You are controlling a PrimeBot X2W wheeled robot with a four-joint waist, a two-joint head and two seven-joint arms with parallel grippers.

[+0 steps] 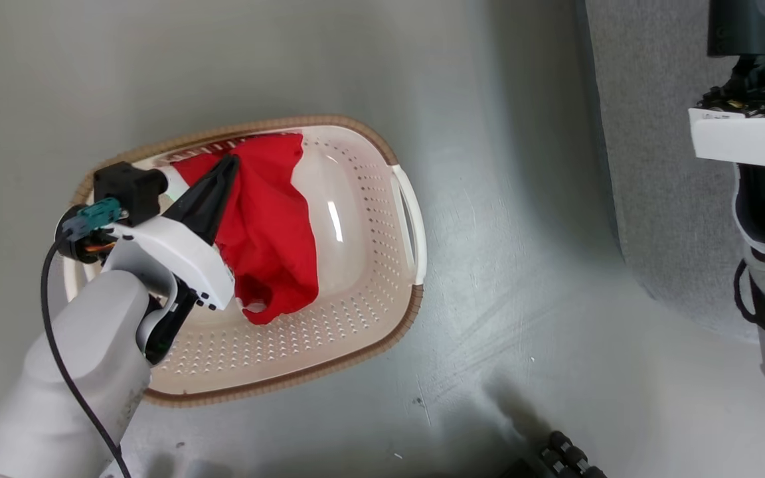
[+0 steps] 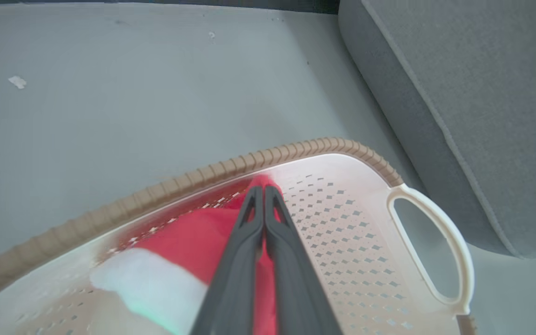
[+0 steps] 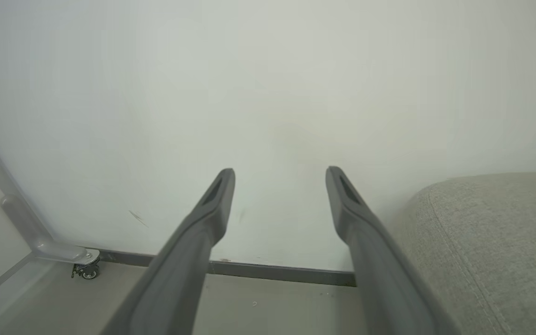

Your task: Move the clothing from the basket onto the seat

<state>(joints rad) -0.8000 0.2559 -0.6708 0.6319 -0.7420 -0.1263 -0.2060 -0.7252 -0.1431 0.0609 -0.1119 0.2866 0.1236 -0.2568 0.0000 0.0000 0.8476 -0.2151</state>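
**Left pincer grips red clothing inside the basket**

The left pincer (image 1: 228,164) is closed tight on the clothing (image 1: 269,226), its two dark fingers pressed together with red fabric caught between them near the basket's far rim. In the left wrist view, the left pincer (image 2: 263,190) meets at its tips over the clothing (image 2: 189,237). A band of white trim (image 2: 151,288) lies just beside the fingers. From the pinch point the fabric fans down and outward in loose folds, all of it within the basket (image 1: 362,299). The folds that show are plain red.

The basket (image 2: 203,174) stands on the pale floor (image 1: 522,299). Its brown ribbed rim and one cream side handle (image 2: 458,260) face the seat (image 2: 482,93). The seat (image 1: 661,166) lies to the robot's right of the basket, near it but not touching.

The right pincer (image 3: 279,179) is spread wide with nothing between its fingers, pointing at a pale wall (image 3: 268,93) above a grey skirting (image 3: 272,270). A rounded corner of the seat (image 3: 496,242) is beside it, and a small caster (image 3: 86,271) sits at the wall's foot.

A white plate (image 1: 741,136) on the right arm bears faint marks too small to read.
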